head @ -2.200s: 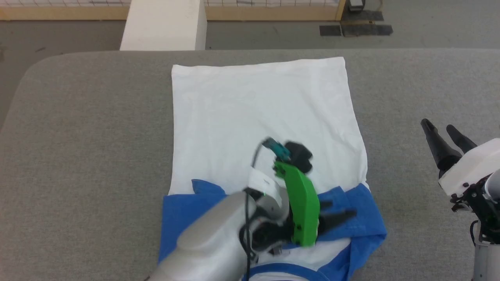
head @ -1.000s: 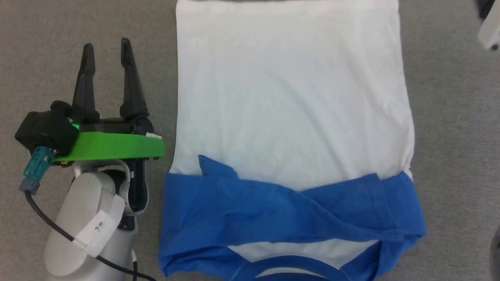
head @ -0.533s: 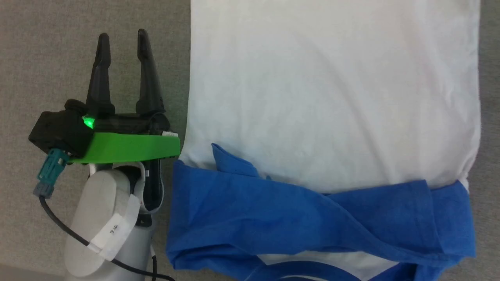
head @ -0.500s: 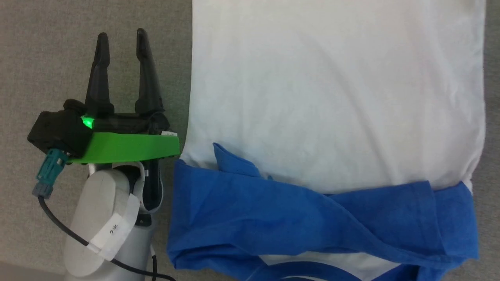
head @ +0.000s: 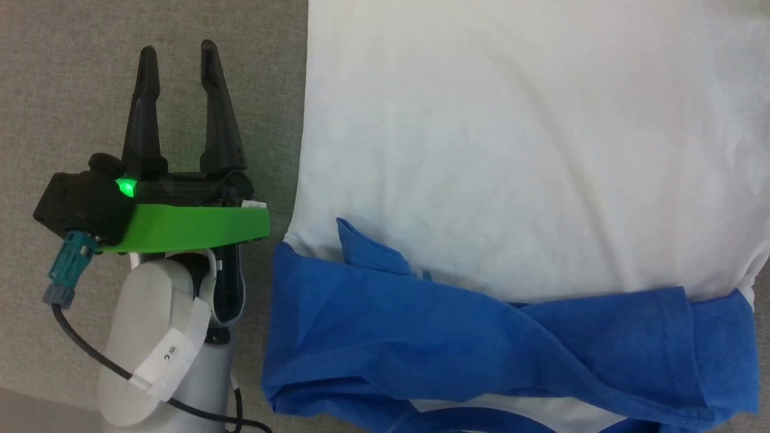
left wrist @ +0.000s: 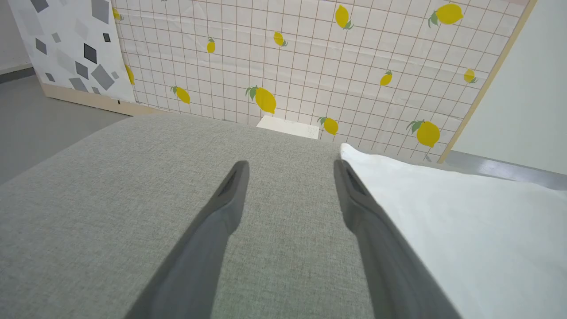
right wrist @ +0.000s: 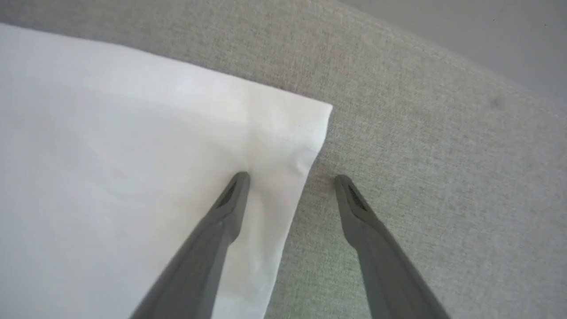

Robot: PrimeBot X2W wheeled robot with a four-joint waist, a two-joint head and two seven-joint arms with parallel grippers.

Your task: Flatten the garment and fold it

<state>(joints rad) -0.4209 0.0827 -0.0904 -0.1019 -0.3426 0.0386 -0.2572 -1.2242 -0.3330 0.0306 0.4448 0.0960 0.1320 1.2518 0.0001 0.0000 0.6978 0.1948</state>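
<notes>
Here — garment (head: 511, 150) just right of left gripper (head: 178, 49).

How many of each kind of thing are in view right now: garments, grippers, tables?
Garment: 1
Grippers: 2, the left gripper and the right gripper, both open
Table: 1
Total: 4

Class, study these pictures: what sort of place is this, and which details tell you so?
Probably an indoor robot test set, not a home: a grey cloth-covered table, a lemon-print backdrop panel and a grey floor.
</notes>
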